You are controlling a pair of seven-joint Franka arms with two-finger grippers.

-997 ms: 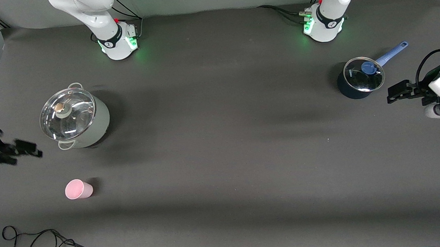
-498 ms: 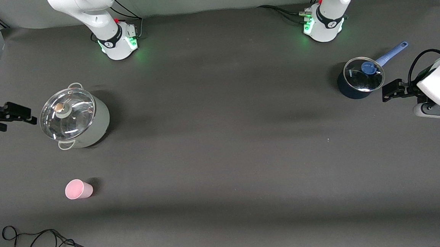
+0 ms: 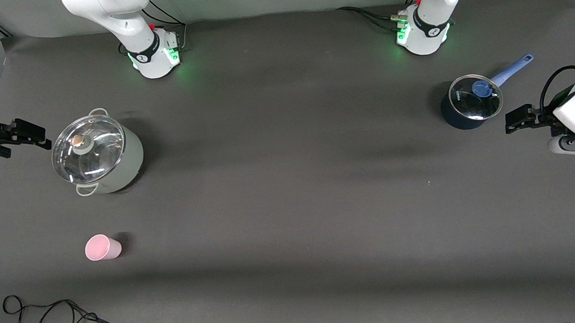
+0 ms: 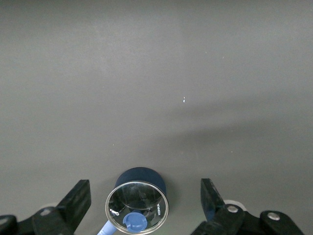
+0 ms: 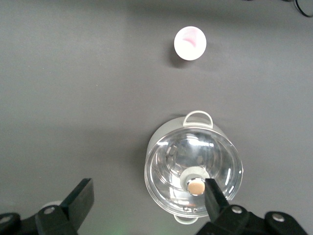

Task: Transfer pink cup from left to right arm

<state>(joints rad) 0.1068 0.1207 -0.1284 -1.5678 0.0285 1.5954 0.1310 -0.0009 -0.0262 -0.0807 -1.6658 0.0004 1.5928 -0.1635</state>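
Note:
The pink cup (image 3: 102, 247) stands upright on the dark mat at the right arm's end of the table, nearer to the front camera than the big steel pot (image 3: 97, 155). It also shows in the right wrist view as the pink cup (image 5: 190, 43), apart from everything. My right gripper (image 3: 36, 136) hangs open beside the big pot, over the table's end; in its wrist view the right gripper (image 5: 148, 193) holds nothing. My left gripper (image 3: 512, 122) is open and empty in the air beside the small blue pot (image 3: 468, 103). Between its fingers the left gripper (image 4: 145, 188) frames that pot (image 4: 139, 178) below.
The big pot (image 5: 193, 166) has a glass lid with a knob. The small blue pot carries a glass lid and a blue handle (image 3: 511, 69). Loose black cables (image 3: 52, 320) lie by the table's front edge at the right arm's end. Both arm bases (image 3: 153, 55) stand along the back.
The right gripper has moved away from the front camera, from level with the big pot's near side to beside its lid. The left gripper shifted only slightly. The cup has not moved.

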